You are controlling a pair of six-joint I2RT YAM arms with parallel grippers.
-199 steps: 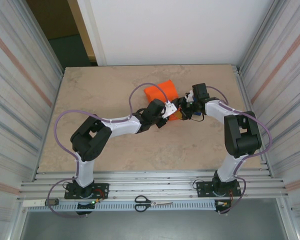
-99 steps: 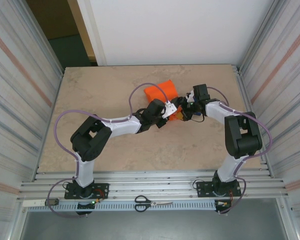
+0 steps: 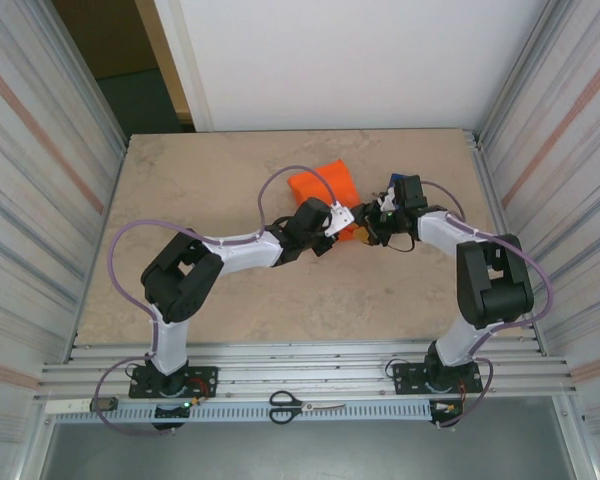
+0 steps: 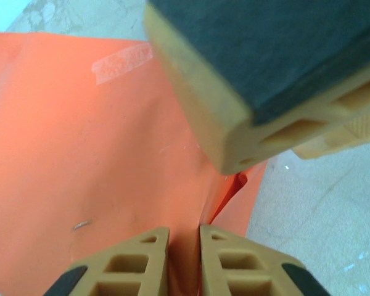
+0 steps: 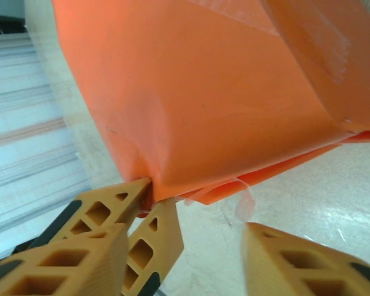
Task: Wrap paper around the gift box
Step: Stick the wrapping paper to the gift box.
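Paper (image 3: 318, 186) hides the gift box, just past table centre toward 12 o'clock. My left gripper (image 4: 184, 231) is clamped on the fold at its 4 o'clock corner; my right gripper (image 3: 371, 226) has its jaws apart around the flap beside it. If I pull unevenly, the thin sheet could tear — or the tape (image 4: 123, 61) could lift.

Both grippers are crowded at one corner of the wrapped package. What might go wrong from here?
The left gripper pinches a thin fold of the paper; a hard pull may tear it. The right gripper stands open right beside it, so closing might clash. The layered edge by the tape tab looks loose and might spring open.
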